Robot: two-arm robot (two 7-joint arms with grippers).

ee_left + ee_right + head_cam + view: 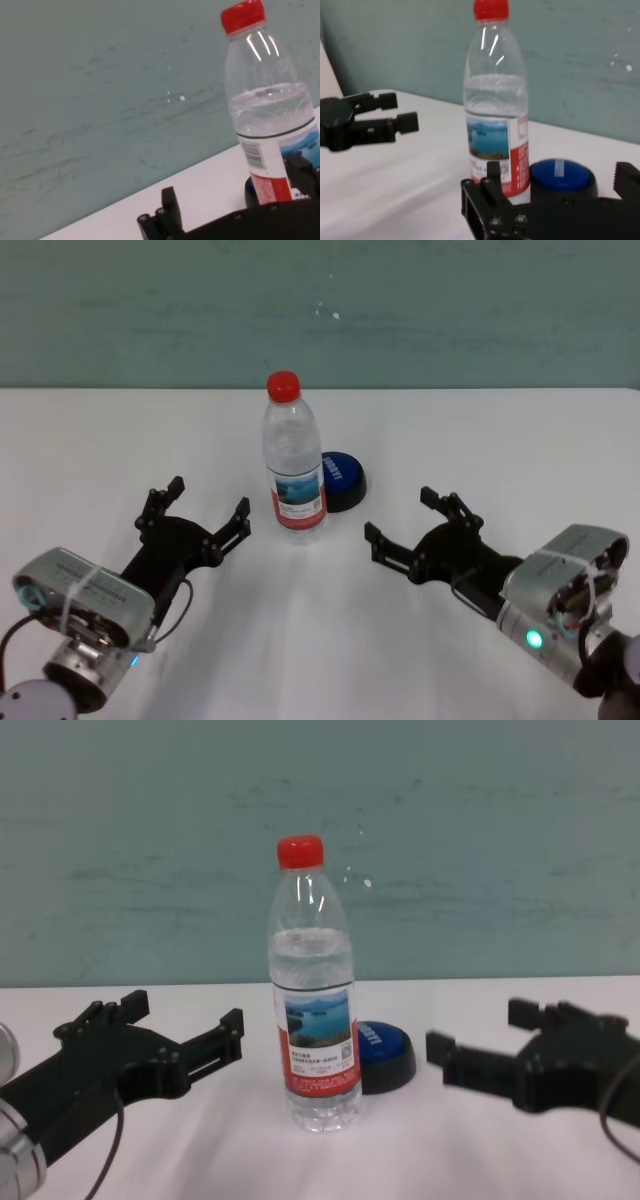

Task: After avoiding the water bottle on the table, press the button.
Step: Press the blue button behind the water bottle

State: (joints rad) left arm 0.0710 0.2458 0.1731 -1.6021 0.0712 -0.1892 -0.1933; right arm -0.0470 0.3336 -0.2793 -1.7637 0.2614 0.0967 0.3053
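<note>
The water bottle (295,455), clear with a red cap and a lake label, stands upright mid-table (100,440). Just behind it and to its right sits the blue-topped button (343,480) on a black base, partly hidden by the bottle. My left gripper (210,497) hovers open to the left of the bottle, holding nothing. Right of the bottle and nearer to me than the button, my right gripper (400,515) is open and holds nothing. The right wrist view shows the bottle (495,110) and button (560,175) ahead of its fingers (492,175).
A teal wall (450,310) rises behind the table's far edge. White tabletop stretches out on both sides of the bottle and in front of it, between my two arms.
</note>
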